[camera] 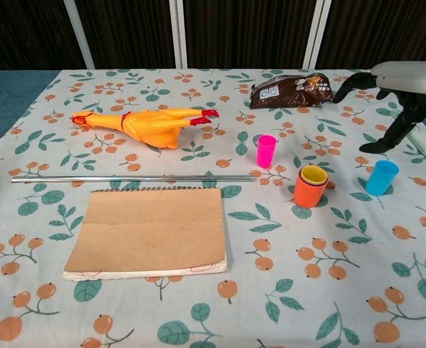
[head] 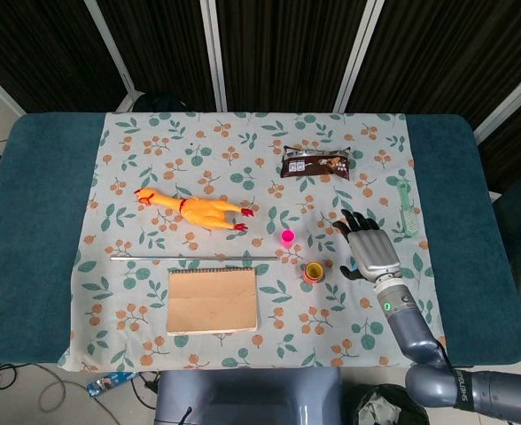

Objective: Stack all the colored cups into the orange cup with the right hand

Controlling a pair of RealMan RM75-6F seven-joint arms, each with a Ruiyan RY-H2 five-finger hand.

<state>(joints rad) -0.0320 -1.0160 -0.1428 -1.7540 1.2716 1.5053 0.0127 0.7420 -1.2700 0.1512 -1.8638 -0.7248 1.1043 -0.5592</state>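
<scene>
The surface [camera: 39,304] wears a floral cloth. A brown notebook [camera: 149,230] lies at near left, a rubber chicken [camera: 144,122] beyond it. The right hand [camera: 401,87] hovers at far right, fingers spread apart, holding nothing. The orange cup [camera: 308,191] stands right of the notebook with a yellow cup [camera: 314,175] nested inside. A blue cup [camera: 381,177] stands further right, below the hand; a pink cup [camera: 266,151] stands behind and left of the orange one.

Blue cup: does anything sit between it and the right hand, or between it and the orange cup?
Nothing visible does. The right hand hovers open just behind the blue cup, and only bare tablecloth separates that cup from the orange cup, which already holds the yellow cup.
</scene>
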